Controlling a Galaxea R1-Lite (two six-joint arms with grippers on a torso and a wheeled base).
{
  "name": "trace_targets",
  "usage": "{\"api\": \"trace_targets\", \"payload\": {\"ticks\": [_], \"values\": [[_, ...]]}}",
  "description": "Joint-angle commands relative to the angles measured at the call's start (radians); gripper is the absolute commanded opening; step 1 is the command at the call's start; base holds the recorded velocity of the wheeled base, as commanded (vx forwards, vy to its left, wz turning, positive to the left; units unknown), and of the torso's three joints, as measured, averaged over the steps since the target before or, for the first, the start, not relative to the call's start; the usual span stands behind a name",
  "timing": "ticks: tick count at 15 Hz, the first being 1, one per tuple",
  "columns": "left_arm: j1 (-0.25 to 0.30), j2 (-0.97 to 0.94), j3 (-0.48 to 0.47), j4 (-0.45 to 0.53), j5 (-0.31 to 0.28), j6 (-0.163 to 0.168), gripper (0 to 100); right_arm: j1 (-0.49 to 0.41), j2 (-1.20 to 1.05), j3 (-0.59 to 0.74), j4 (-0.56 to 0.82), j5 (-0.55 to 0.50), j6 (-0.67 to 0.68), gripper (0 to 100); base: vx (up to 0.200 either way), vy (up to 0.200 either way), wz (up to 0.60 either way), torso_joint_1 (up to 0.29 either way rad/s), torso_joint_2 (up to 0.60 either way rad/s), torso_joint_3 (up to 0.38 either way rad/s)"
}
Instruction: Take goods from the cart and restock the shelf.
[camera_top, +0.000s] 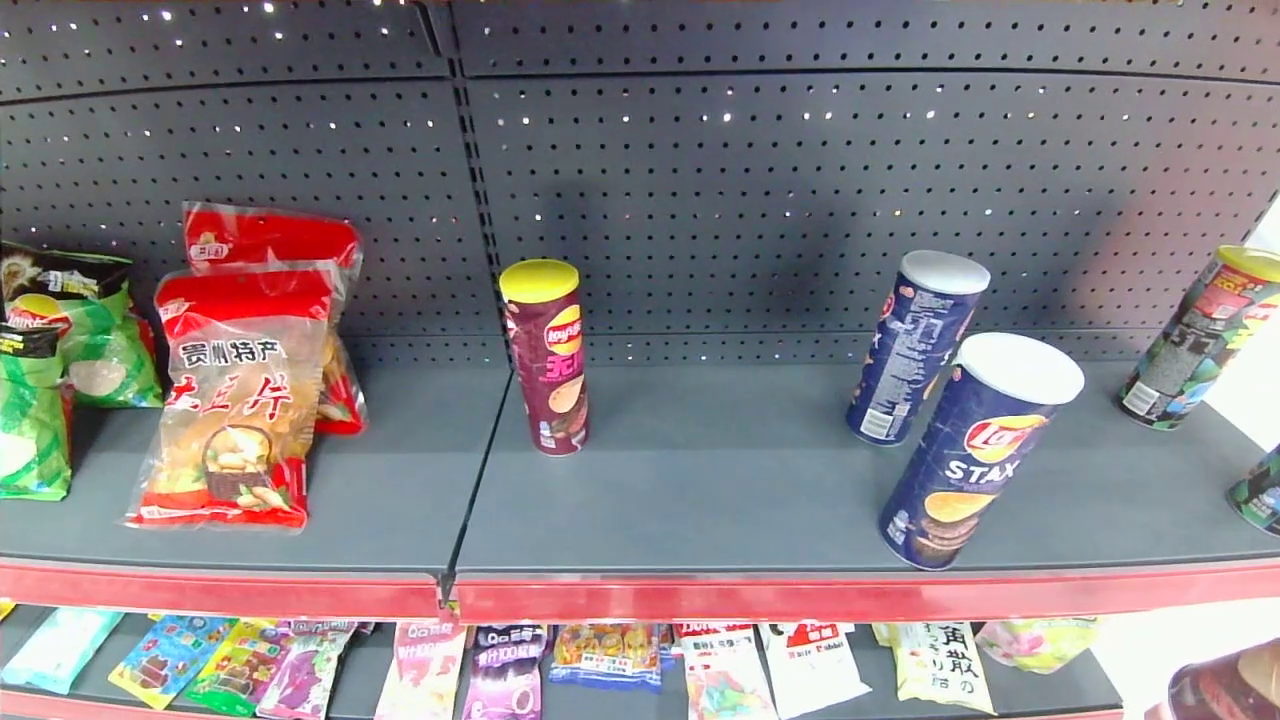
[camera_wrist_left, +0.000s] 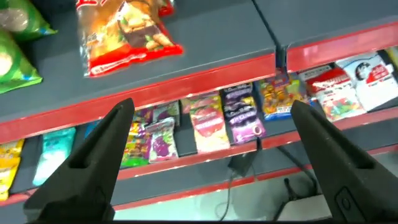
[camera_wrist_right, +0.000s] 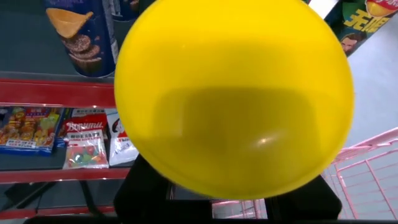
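Below and right of the tall dark-blue cardboard tube (camera_top: 975, 450) with white lid, the right fingers (camera_wrist_right: 148, 194) clamp a yellow-lidded cylindrical chip can (camera_wrist_right: 233, 93), short of the grey metal shelf (camera_top: 700, 500); the left fingers (camera_wrist_left: 99, 155) gape wide, empty. A careless lift could knock that 1 tube over.

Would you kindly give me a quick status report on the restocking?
Left gripper: jaws open, empty. Right gripper: shut on yellow-lidded can. Shelf bare between maroon can and blue cans; nothing in the way.
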Motion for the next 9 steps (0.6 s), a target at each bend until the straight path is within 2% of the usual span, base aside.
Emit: {"api": "trace_targets", "payload": {"ticks": [1, 2, 3, 4, 5, 6, 7, 9], "values": [[0.004, 0.280, -0.040, -0.189, -0.013, -0.056, 100, -0.005, -0.046, -0.004, 0.001, 0.000, -0.001, 0, 0.000, 0.000, 0.00, 0.000, 0.00, 0.000], [0.009, 0.382, -0.046, -0.297, -0.015, -0.095, 100, -0.010, -0.053, -0.004, 0.001, -0.002, -0.001, 0, 0.000, 0.000, 0.00, 0.000, 0.00, 0.000], [0.010, 0.530, -0.056, -0.464, -0.019, -0.148, 100, -0.014, -0.053, -0.005, 0.001, -0.003, -0.001, 0, 0.000, 0.000, 0.00, 0.000, 0.00, 0.000], [0.013, 0.680, -0.058, -0.586, -0.039, -0.156, 100, -0.016, -0.051, -0.008, 0.001, -0.003, -0.001, 0, 0.000, 0.000, 0.00, 0.000, 0.00, 0.000], [0.019, 0.752, -0.066, -0.659, -0.062, -0.154, 100, -0.014, -0.046, -0.011, 0.003, 0.001, -0.002, 0, 0.000, 0.000, 0.00, 0.000, 0.00, 0.000], [0.018, 0.783, -0.067, -0.682, -0.078, -0.151, 100, -0.013, -0.043, -0.014, 0.003, 0.007, -0.002, 0, 0.000, 0.000, 0.00, 0.000, 0.00, 0.000], [0.021, 0.832, -0.086, -0.688, -0.125, -0.150, 100, -0.004, -0.045, -0.014, 0.004, 0.009, -0.002, 0, 0.000, 0.000, 0.00, 0.000, 0.00, 0.000], [0.047, 0.924, -0.165, -0.680, -0.214, -0.113, 100, -0.004, -0.046, -0.011, 0.004, 0.009, -0.002, 0, 0.000, 0.000, 0.00, 0.000, 0.00, 0.000]]}}
